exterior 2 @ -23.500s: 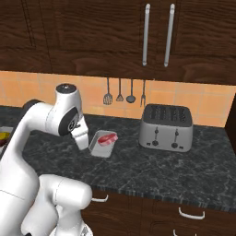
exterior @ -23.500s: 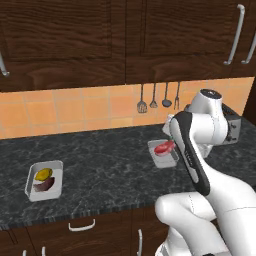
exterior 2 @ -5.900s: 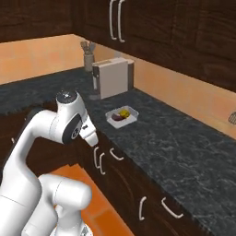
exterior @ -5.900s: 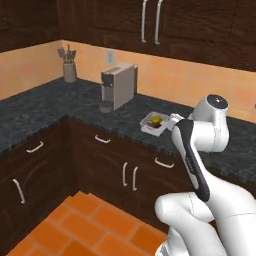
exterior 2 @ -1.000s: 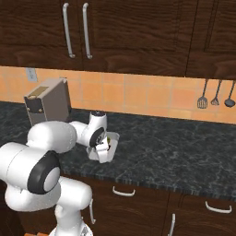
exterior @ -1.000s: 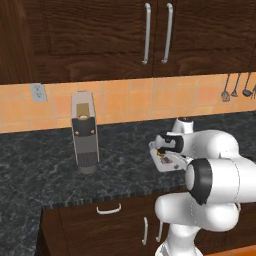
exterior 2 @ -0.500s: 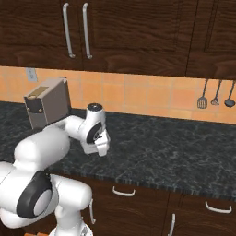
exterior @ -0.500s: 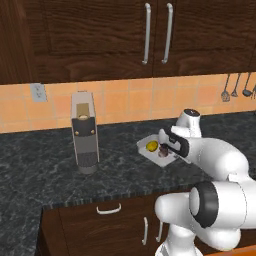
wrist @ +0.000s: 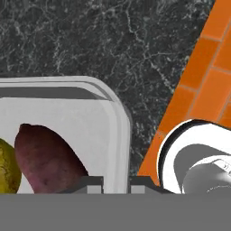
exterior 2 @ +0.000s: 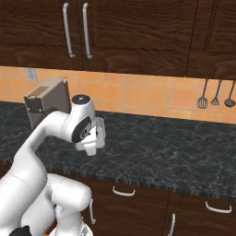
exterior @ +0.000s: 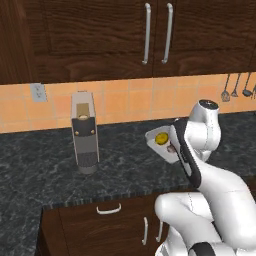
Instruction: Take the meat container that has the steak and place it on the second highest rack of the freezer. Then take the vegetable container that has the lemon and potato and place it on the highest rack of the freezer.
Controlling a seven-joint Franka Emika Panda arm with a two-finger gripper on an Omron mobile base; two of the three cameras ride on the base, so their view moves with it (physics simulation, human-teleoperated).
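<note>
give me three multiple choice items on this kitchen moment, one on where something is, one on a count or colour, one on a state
1. Where is the vegetable container?
A. inside an open cupboard
B. by the arm, right of the grey appliance
C. on the floor

2. How many utensils hang on the backsplash?
A. one
B. four
C. six

3. How does the gripper stand?
A. wide open above the counter
B. shut on a cupboard handle
C. shut on the container's rim

Answers:
1 B: the left base view shows the tray with the lemon right of the appliance.
2 B: an earlier right base view shows four.
3 C: in the hand view the fingertips pinch the tray wall beside the potato.
</note>
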